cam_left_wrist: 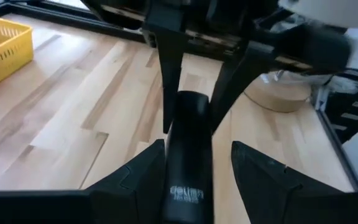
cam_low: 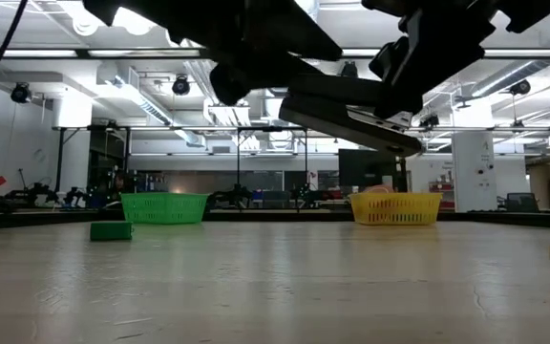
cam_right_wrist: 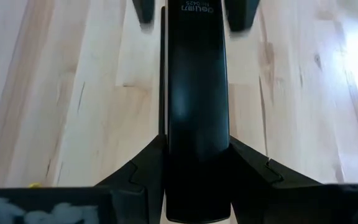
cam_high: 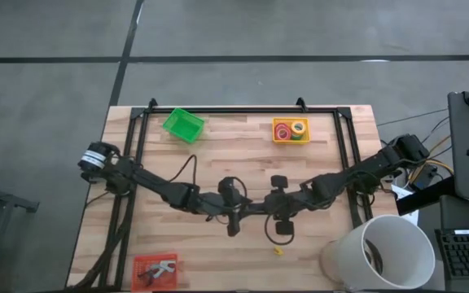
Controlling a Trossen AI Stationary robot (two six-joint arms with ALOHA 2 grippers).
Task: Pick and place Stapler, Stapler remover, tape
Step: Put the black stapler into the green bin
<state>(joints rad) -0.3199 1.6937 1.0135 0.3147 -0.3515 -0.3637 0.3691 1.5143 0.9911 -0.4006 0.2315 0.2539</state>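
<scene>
High view first: the wooden table (cam_high: pixel 218 155) fills the middle of the frame, with a white bucket (cam_high: pixel 389 252) cut off at the lower right corner. My two arms reach in from the left and right edges and meet just below centre.

A green basket (cam_high: pixel 183 124) sits upper left of centre and a yellow basket (cam_high: pixel 276 130) upper right. The yellow one holds coloured tape rolls (cam_high: pixel 291 129). A red tray (cam_high: pixel 139 266) lies at the lower left; something pale and metallic is in it, but I cannot make out what.

The stapler (cam_right_wrist: pixel 194 93) hangs in the air between both claws, tilted and well clear of the tabletop in the low view. The right gripper (cam_right_wrist: pixel 196 143) pinches it, both fingers pressed against its sides. The left gripper (cam_left_wrist: pixel 194 149) straddles the other end with its fingers spread; I see a gap on one side.

White lettering is printed on the stapler's black top. It looks like a brand mark with a number under it, but I cannot read it with any certainty.

A tiny yellow scrap (cam_high: pixel 278 251) lies on the wood below the grippers.
</scene>
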